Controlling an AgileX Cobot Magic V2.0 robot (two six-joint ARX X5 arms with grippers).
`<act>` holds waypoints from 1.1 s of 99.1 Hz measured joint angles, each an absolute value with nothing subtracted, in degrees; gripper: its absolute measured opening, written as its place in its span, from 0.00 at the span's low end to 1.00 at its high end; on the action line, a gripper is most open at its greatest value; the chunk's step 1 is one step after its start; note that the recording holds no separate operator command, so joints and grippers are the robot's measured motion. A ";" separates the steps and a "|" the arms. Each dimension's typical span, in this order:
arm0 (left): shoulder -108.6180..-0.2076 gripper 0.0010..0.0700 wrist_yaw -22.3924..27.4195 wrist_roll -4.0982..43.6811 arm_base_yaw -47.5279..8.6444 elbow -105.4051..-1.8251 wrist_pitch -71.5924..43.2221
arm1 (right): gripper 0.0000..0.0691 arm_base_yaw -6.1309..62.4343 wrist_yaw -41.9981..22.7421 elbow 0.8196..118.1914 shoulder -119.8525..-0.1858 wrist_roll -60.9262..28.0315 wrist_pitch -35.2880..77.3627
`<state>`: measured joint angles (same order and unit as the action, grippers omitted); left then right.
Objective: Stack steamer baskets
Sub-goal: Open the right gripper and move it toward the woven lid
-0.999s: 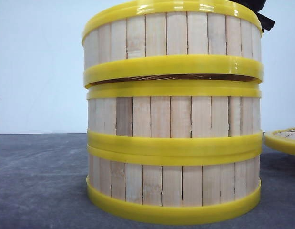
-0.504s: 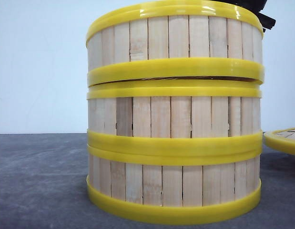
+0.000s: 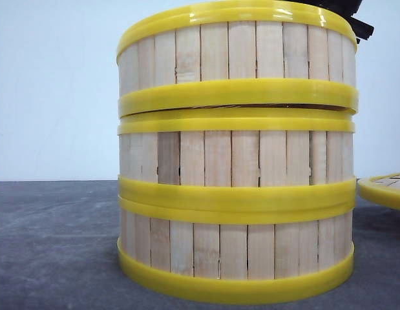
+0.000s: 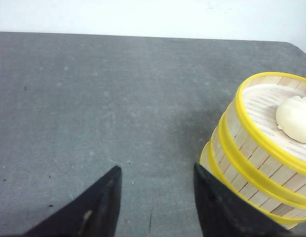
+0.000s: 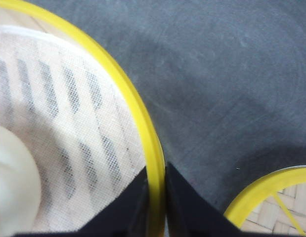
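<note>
Left gripper (image 4: 153, 207): fingers spread wide, holding nothing, hanging over bare grey surface (image 4: 93, 98) with the steamer-basket stack toward its 3 o'clock, apart from it. Steamer baskets, centre of front view: bottom basket (image 3: 235, 258) on the surface, middle basket (image 3: 235, 158) seated on it, top basket (image 3: 235, 58) above with a thin dark gap under part of its lower band; it holds a cloth liner (image 5: 68, 123) and a white bun (image 4: 295, 118). Right gripper (image 5: 156, 207): fingers narrowed onto the top basket's yellow rim, one inside and one outside; flat yellow-rimmed lid (image 3: 384, 189) on the surface at the stack's 3 o'clock.
</note>
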<state>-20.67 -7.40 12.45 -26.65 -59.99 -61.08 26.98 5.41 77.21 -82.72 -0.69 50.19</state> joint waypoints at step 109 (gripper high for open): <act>-20.67 0.38 -7.40 12.40 -26.65 -59.99 -58.04 | 0.41 7.94 -1.45 75.94 -66.11 3.03 58.76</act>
<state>-20.67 -7.40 12.40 -26.65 -59.99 -58.04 7.94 -1.45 75.94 -66.11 3.03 58.76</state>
